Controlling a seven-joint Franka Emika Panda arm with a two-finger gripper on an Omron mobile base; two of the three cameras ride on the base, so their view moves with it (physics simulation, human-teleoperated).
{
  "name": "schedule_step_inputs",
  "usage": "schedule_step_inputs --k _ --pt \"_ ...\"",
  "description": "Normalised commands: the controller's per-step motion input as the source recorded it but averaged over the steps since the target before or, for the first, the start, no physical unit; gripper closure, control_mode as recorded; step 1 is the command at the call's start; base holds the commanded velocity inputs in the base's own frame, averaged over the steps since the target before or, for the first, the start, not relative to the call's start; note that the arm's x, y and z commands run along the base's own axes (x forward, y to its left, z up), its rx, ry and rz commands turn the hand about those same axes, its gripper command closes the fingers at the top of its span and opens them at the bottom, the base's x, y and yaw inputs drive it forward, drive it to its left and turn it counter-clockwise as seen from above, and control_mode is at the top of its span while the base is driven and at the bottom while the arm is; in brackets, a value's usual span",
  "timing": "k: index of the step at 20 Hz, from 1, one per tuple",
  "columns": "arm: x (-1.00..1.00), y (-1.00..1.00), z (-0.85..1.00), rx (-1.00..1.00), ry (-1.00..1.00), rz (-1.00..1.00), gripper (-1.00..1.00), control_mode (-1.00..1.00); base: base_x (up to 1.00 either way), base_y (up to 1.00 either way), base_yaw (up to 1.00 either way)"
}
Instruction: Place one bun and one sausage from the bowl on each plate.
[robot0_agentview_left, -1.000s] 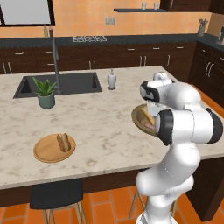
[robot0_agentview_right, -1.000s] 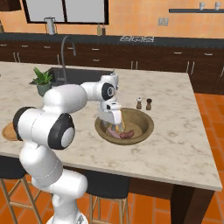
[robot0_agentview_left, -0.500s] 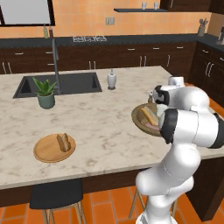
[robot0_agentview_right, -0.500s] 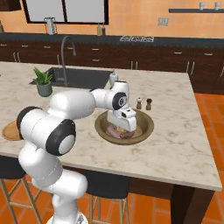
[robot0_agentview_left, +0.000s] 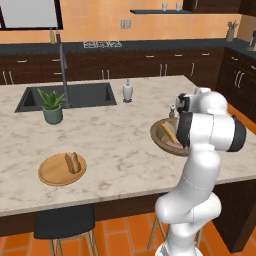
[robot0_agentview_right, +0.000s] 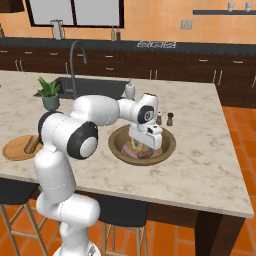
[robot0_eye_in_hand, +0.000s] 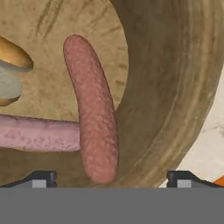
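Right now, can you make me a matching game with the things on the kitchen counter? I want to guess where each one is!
Things:
1. bun on the wooden plate
2. sausage
3. plant
4. gripper

Places or states:
A. beside the sink
B. lying in the bowl
C. open, hovering over the bowl
D. near the counter's front edge, far from the bowl

Pairs: 1-D, 2-B, 3-A, 4-C

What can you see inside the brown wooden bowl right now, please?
In the bowl: two sausages, one reddish, one pinker, plus a bun. The arm covers part of the bowl from the base cameras.
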Motion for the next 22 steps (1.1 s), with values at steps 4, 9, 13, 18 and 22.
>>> schedule_step_inputs --k 4,9,13,18,22 --pt "0.22 -0.02 -0.51 0.0 0.0 0.0 -1.0 -1.0 0.0 0.0 0.0" --pt "0.0 0.0 -0.34 0.0 0.0 0.0 -1.0 -1.0 0.0 0.0 0.0" --pt "0.0 0.0 -0.32 0.0 0.0 0.0 -1.0 -1.0 0.0 0.0 0.0" --pt "0.0 0.0 -0.27 0.0 0.0 0.01 -1.0 -1.0 0.0 0.0 0.0" --pt "0.0 0.0 0.0 0.0 0.0 0.0 -1.0 -1.0 0.0 0.0 0.0"
